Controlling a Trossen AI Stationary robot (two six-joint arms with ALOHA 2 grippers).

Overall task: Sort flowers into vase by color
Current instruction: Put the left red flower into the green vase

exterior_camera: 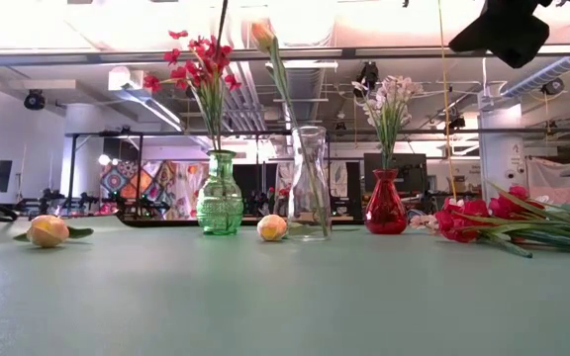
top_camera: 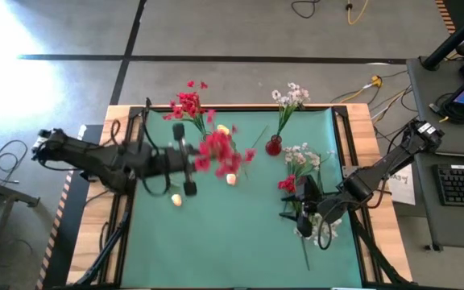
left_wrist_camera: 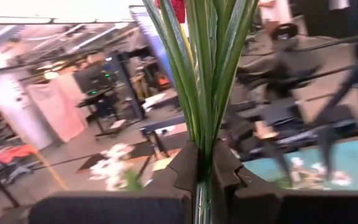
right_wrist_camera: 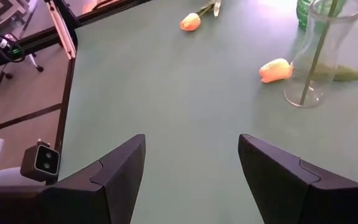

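Your left gripper point(left_wrist_camera: 205, 163) is squeezed tight on a bunch of thin green stems with red blossoms point(top_camera: 216, 151), and it hangs above the middle of the table, a bit left of centre. In the left wrist view the stems run straight up from the fingers, so the long way of the bunch stands upright, across the gripper. The round green glass vase point(exterior_camera: 220, 195) already holds red flowers point(exterior_camera: 194, 59), and from above it sits almost directly under the bunch you hold. That is likely where these go, so you would lower the stem ends into the mouth. The left arm is much nearer to it than the right arm. Your right gripper point(right_wrist_camera: 191, 163) has its fingers partly open with nothing between them, and it waits low over the right side of the table, near a pile of red flowers lying flat point(exterior_camera: 508, 220). The tall clear glass vase point(exterior_camera: 310, 185) holds one cream-yellow rosebud on a long stem point(exterior_camera: 262, 36), and the small red glass vase point(exterior_camera: 386, 202) holds white sprays point(exterior_camera: 392, 97). Two more cream-yellow rosebuds point(exterior_camera: 47, 230) lie on the smooth green table cover point(top_camera: 232, 242). Behind the table is a big workshop with desks and screens
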